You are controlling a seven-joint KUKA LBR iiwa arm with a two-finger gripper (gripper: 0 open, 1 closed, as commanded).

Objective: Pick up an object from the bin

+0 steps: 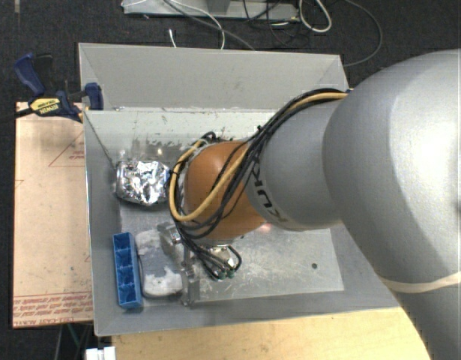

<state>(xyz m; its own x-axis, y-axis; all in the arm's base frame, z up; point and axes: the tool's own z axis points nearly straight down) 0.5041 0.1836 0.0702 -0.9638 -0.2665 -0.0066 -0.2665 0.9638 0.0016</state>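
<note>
Three loose things: crumpled foil ball [142,182], blue segmented tray [127,270] and pale whitish lump [159,283], all in the left half of the grey metal bin [320,268].
Foil ball: sits at the back left of the floor, close to the left wall and just left of the orange cover [215,193].
Blue tray: long and narrow, with a row of small compartments; lies beside the left wall toward the front, running front to back.
Pale lump: nearest thing to the gripper [188,287]; lies at the front left of the floor, between the blue tray and the gripper, just beside both; kind too unclear to name.
Gripper: hangs low over the front left of the floor, just right of the pale lump and well apart from the foil ball.
Grip state: cannot tell, open or closed; hardware too cluttered from this angle.
Orange cover: rounded, on the wrist directly behind the gripper.
Cables [178,201]: yellow and black, loop round the cover's left side and run down toward the gripper.
Arm [395,171]: broad and grey, enters from the right and hides the middle and back right of the bin.
Bin floor: bare, speckled grey metal right of the gripper.
</note>
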